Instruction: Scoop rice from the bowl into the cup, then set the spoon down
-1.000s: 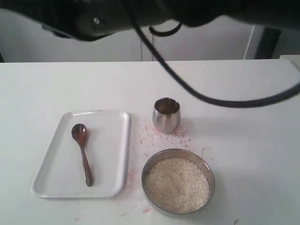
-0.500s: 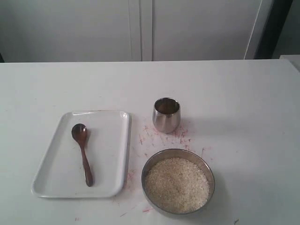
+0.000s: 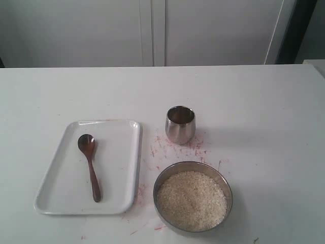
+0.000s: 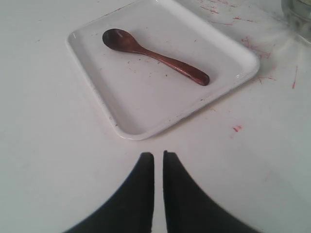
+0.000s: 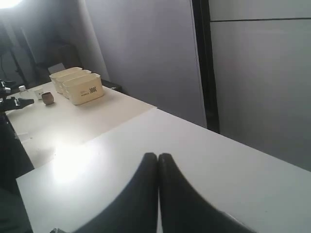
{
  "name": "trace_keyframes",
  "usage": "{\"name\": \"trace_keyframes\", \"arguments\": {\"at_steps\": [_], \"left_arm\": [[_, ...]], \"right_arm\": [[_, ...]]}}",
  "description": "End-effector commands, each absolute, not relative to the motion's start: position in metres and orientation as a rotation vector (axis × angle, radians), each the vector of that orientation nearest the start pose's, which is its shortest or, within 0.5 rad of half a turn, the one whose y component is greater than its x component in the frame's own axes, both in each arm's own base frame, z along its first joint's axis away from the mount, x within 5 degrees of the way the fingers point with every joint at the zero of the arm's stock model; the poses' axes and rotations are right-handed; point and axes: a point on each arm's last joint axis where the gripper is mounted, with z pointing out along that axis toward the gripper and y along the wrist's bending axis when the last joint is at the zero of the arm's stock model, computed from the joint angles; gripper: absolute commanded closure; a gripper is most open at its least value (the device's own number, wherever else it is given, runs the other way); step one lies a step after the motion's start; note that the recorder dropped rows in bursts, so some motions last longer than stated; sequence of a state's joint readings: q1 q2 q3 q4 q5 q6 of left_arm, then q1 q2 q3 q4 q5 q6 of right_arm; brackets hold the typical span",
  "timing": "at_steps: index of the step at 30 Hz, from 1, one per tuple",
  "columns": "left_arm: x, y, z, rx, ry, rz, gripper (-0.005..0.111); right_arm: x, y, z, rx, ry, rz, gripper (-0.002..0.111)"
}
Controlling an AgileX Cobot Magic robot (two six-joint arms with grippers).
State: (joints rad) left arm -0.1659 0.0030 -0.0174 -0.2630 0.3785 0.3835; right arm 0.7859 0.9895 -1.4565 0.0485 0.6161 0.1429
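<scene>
The dark wooden spoon (image 3: 90, 165) lies in a white tray (image 3: 116, 168) on the left of the table, its oval end pointing away. The steel cup (image 3: 180, 124) stands upright right of the tray's far end. In front of it sits the wide steel bowl (image 3: 158, 187), full of rice (image 3: 191, 199). No gripper shows in the exterior view. In the left wrist view my left gripper (image 4: 158, 154) hovers over bare table short of the tray (image 4: 146, 97) and the spoon (image 4: 155, 56); its jaws stand a thin slit apart and hold nothing. My right gripper (image 5: 158, 155) is shut and empty, facing away over white table.
Red scribble marks (image 3: 175, 148) stain the table between tray, cup and bowl. White cabinet doors (image 3: 152, 30) stand behind the table. The right wrist view shows cream bins (image 5: 80, 86) on a neighbouring table and a dark wall beyond.
A dark arm and its cable filled the top of the exterior view a second ago and have left it. Spoon, cup and bowl have not moved.
</scene>
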Motion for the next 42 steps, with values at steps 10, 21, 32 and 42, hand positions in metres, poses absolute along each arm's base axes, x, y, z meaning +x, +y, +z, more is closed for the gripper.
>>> {"name": "trace_keyframes", "arguments": {"at_steps": [10,21,32,42], "left_arm": [[0.05,-0.018,0.184,0.352,1.807,-0.116,0.092],[0.05,-0.018,0.184,0.352,1.807,-0.116,0.092],[0.05,-0.018,0.184,0.352,1.807,-0.116,0.092],[0.05,-0.018,0.184,0.352,1.807,-0.116,0.092]], "right_arm": [[0.065,0.07,0.533,-0.555,1.579,0.737,0.108],[0.027,0.032,0.519,-0.544,1.53,0.746,0.108],[0.0,0.005,0.478,-0.547,1.491,0.739,0.108],[-0.015,-0.01,0.429,-0.578,1.489,0.707,0.108]]}}
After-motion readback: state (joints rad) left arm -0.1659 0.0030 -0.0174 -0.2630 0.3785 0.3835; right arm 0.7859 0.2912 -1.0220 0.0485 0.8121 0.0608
